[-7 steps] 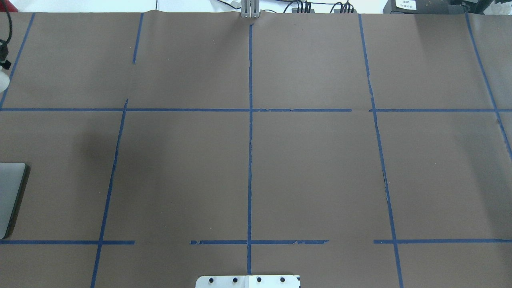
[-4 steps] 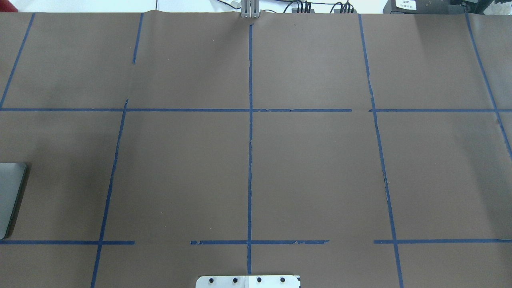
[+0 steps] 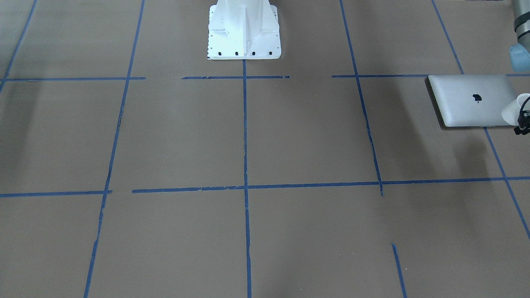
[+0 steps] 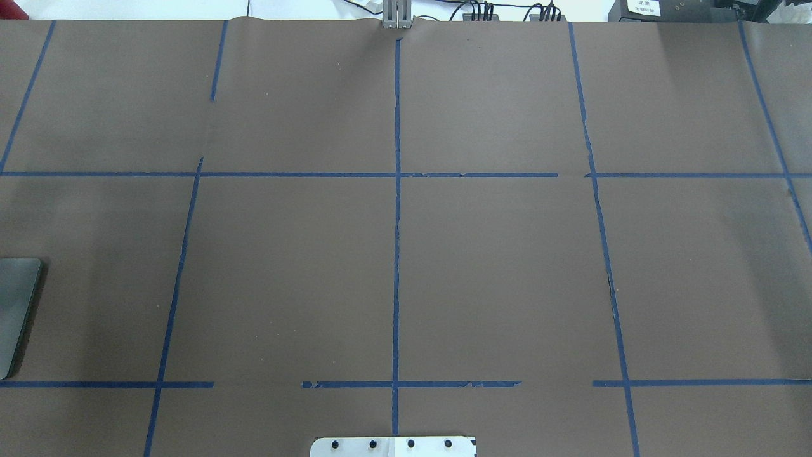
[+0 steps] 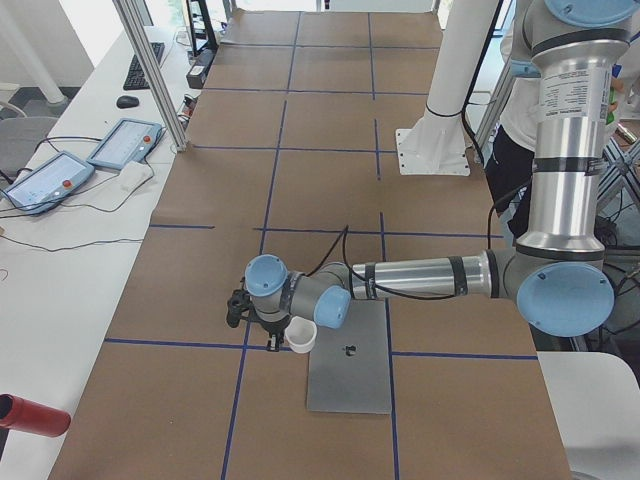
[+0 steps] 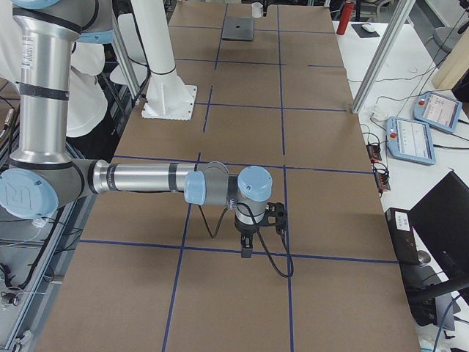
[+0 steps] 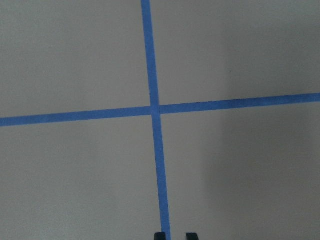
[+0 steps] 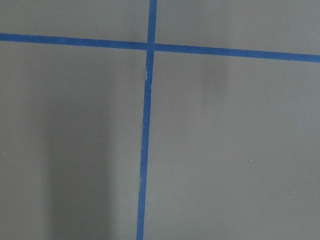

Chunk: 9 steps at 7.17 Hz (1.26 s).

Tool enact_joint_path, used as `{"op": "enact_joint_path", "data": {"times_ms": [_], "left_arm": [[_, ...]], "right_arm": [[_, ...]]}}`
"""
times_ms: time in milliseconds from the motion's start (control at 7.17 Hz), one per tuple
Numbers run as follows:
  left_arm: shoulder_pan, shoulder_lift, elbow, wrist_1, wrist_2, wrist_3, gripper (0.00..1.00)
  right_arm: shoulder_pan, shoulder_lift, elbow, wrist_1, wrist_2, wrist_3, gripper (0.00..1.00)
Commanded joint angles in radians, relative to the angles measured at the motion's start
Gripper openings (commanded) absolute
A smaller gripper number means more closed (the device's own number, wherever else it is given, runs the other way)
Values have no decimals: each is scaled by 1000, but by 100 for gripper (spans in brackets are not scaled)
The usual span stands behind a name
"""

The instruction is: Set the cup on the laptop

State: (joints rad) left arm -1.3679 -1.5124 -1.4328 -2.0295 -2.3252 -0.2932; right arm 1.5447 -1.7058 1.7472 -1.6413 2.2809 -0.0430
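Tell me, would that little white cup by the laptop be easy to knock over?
The cup looks small against the laptop, so it is probably light and could tip if nudged. Its smooth white surface suggests something hard: likely stiff, a bit slippery, breakable if dropped.

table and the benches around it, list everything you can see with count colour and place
laptop: 1, silver-grey, closed, flat near the table's end on the robot's left
cup: 1, white, by the laptop's side away from the robot
tape lines: blue, grid across the brown table
pedestal: 1, white, robot side, centre
teach pendants: 2, grey-blue, side bench
red cylinder: 1, same bench, laptop end
left arm, right arm: silver, blue caps, stretched low
left gripper: black, apparently pinching the cup
right gripper: black, pointing down; open or shut unclear
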Motion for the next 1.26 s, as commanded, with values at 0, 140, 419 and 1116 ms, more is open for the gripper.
{"op": "enact_joint_path", "data": {"times_ms": [0, 140, 419, 1116], "left_arm": [[3, 113, 5, -199, 7, -127, 0], [10, 135, 6, -269, 9, -192, 0], [50, 152, 6, -325, 12, -271, 0], [173, 179, 8, -397, 14, -340, 0]], "right_arm": [[0, 0, 0, 0, -1, 0, 100], [0, 0, 0, 0, 0, 0, 100], [0, 0, 0, 0, 0, 0, 100], [0, 0, 0, 0, 0, 0, 100]]}}
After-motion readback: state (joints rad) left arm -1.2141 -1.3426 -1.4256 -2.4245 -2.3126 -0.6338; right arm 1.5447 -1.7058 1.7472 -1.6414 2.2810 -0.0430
